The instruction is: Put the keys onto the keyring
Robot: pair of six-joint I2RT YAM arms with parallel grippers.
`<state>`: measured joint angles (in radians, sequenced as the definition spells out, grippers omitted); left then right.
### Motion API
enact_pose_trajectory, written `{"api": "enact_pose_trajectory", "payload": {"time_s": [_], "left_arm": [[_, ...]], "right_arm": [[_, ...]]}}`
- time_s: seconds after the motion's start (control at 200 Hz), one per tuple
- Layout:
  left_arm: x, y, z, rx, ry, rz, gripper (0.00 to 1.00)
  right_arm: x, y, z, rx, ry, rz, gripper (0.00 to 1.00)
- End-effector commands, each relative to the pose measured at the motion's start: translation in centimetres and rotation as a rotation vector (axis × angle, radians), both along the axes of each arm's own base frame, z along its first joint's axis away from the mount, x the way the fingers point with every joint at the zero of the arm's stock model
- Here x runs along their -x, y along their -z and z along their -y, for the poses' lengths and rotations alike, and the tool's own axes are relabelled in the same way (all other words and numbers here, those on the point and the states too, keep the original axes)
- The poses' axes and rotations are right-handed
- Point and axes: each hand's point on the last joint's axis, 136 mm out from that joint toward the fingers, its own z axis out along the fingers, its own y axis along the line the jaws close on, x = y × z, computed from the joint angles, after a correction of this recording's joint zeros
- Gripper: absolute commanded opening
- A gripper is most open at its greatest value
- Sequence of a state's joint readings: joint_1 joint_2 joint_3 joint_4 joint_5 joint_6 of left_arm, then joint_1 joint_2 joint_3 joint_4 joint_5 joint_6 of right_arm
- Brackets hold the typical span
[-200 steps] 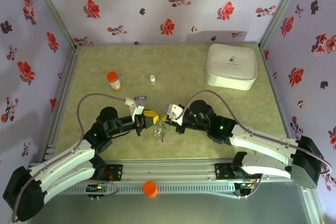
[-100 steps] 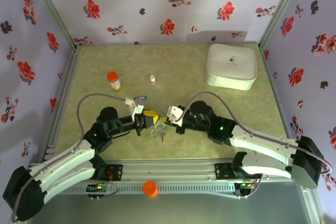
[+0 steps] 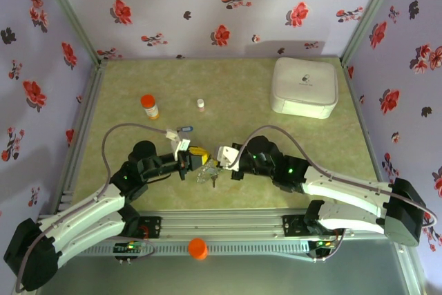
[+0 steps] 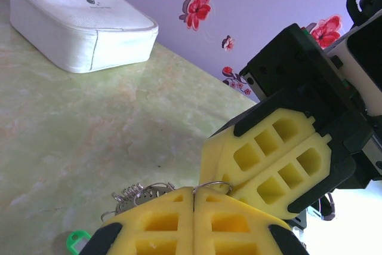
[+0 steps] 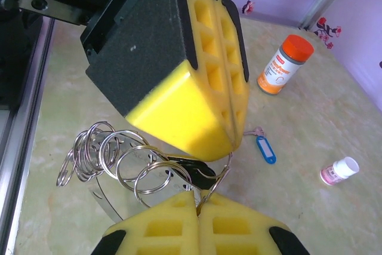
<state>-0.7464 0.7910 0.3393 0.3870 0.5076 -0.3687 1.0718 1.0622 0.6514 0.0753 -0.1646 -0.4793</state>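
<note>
We are pinching the keyring (image 5: 222, 177) with both grippers at once, high above the green surface (image 3: 248, 94). The jaws of our left gripper (image 4: 194, 200) are pressing tight together on the thin wire. The jaws of our right gripper (image 5: 197, 206) are squeezing the same wire too, and the yellow tips are almost touching each other. A bunch of little silver rings (image 5: 107, 150) is hanging beside the jaws, and the black key (image 5: 194, 170) is sitting among them. The green key (image 4: 76, 240) is peeking out just under our left jaws. The blue key (image 5: 265, 148) is lying flat on the surface, apart from the others. Past it, an orange-capped bottle (image 5: 285, 64) and a tiny white-capped bottle (image 5: 339, 170) are standing up. A white box (image 3: 304, 86) is resting far off in the back right corner.
</note>
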Motion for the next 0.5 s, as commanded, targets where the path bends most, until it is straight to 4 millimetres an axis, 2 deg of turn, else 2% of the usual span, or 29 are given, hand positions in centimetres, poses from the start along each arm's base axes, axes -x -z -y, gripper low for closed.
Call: {"api": "enact_pose_trajectory", "payload": {"time_s": [0.0,0.495], "left_arm": [[-1.9,-1.0,-0.6,0.014,-0.099,0.018,0.0],[-2.3,0.5,-0.5,-0.052,-0.113,-0.058,0.0]], "right_arm": [[2.3,-1.1,-0.7,-0.021,-0.107,0.019,0.0],[2.5,-1.3,-0.9,-0.014,-0.116,0.07,0.0]]}}
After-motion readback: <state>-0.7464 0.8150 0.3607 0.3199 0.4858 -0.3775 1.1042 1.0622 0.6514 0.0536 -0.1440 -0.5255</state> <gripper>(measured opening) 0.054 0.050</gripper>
